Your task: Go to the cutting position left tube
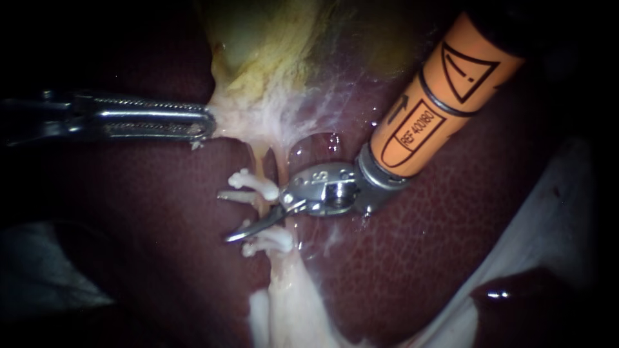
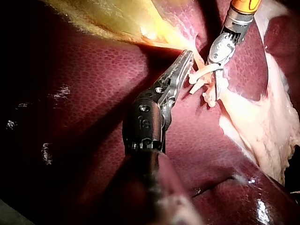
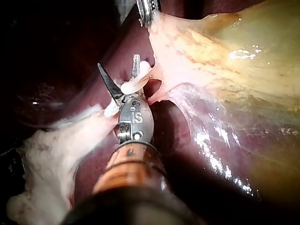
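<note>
my left instrument (image 1: pixel 205 126) has its jaws closed on the pale tissue (image 1: pixel 245 119) just under the yellowish gallbladder (image 1: pixel 258 45), with the dark liver (image 1: pixel 129 219) around it. my right instrument (image 1: pixel 244 216) holds its two blades a little apart at the tube (image 1: pixel 265 205), which runs down the middle of the endoscope view. the blades lie between the upper white clip (image 1: pixel 253 183) and the lower white clip (image 1: pixel 267 241) on this tube.

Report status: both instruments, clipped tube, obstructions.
Left instrument: jaws shut on pale tissue. Right instrument: blades open at the clipped tube, between white clips. No obstruction seen.
</note>
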Available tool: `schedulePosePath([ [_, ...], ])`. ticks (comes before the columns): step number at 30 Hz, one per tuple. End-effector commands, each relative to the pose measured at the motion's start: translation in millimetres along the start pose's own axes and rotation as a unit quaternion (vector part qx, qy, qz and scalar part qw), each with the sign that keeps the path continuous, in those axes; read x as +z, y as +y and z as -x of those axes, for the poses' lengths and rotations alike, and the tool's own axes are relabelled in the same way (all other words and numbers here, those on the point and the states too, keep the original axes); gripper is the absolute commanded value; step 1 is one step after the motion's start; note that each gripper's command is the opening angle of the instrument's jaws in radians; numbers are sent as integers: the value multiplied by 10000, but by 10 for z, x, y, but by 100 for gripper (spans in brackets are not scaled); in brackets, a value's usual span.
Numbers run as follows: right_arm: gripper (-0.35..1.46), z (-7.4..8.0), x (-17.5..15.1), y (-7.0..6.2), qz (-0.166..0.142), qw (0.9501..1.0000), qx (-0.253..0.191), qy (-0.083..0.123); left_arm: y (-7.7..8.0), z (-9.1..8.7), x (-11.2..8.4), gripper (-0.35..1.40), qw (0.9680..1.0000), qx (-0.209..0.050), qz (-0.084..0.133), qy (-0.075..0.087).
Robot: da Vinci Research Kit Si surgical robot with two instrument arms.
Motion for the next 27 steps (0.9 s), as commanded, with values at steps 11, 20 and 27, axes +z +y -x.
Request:
schedulePosePath([
  [11,132,-10,11,-16,-225,9993,227,200,1,-1,1,-35,10000,-3,-5,0],
  [20,132,-21,20,-34,-509,9977,336,306,1,-1,1,-35,10000,-3,-4,0],
  [27,132,-20,18,-31,-504,9977,338,307,1,-1,1,-35,10000,-3,-4,0],
])
